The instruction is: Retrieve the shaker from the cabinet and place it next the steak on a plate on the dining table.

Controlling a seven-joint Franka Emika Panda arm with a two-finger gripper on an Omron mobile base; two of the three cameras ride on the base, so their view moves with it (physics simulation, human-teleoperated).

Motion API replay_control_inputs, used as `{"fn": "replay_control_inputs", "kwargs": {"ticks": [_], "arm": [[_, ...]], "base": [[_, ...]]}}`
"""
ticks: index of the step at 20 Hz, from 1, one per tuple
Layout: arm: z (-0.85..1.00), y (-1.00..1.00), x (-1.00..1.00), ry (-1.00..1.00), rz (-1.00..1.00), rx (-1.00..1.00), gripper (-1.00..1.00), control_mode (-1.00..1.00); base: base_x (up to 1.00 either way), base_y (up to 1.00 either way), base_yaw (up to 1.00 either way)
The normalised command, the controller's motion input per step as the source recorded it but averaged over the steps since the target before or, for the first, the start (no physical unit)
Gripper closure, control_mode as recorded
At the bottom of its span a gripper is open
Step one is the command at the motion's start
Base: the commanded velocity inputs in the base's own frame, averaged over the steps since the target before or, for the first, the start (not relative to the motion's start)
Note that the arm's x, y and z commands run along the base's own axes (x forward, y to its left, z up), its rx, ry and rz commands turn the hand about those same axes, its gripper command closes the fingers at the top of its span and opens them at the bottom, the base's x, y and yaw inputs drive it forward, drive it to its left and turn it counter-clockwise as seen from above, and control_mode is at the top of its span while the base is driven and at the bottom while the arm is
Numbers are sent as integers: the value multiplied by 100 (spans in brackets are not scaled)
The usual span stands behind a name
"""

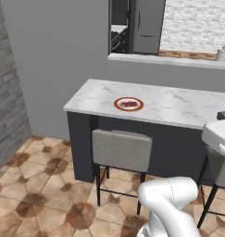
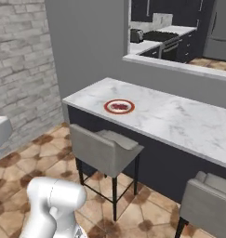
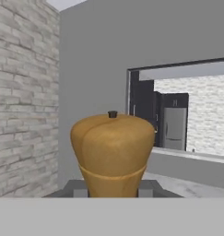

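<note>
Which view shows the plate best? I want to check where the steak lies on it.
The left base view: the plate faces the camera near the table's front edge, with the steak about centred on it. The right base view shows the same plate at about the same size and slant. In the hand view the shaker blocks the middle.

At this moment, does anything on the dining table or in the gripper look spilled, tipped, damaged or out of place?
Nothing stands out. The plate lies flat on the dining table with the steak on it, and nothing has spilled on the marble. The shaker stands upright between the fingers in the hand view, looking intact. The stools are tucked in squarely.
</note>
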Motion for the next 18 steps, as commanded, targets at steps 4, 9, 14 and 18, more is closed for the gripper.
{"fn": "replay_control_inputs", "kwargs": {"ticks": [4,9,14,18], "arm": [[0,0,0,0,0,0,100,100],[0,0,0,0,0,0,100,100],[0,0,0,0,0,0,100,100],[0,0,0,0,0,0,100,100]], "base": [[56,4,-13],[65,13,-24],[65,35,-29],[50,60,-33]]}}
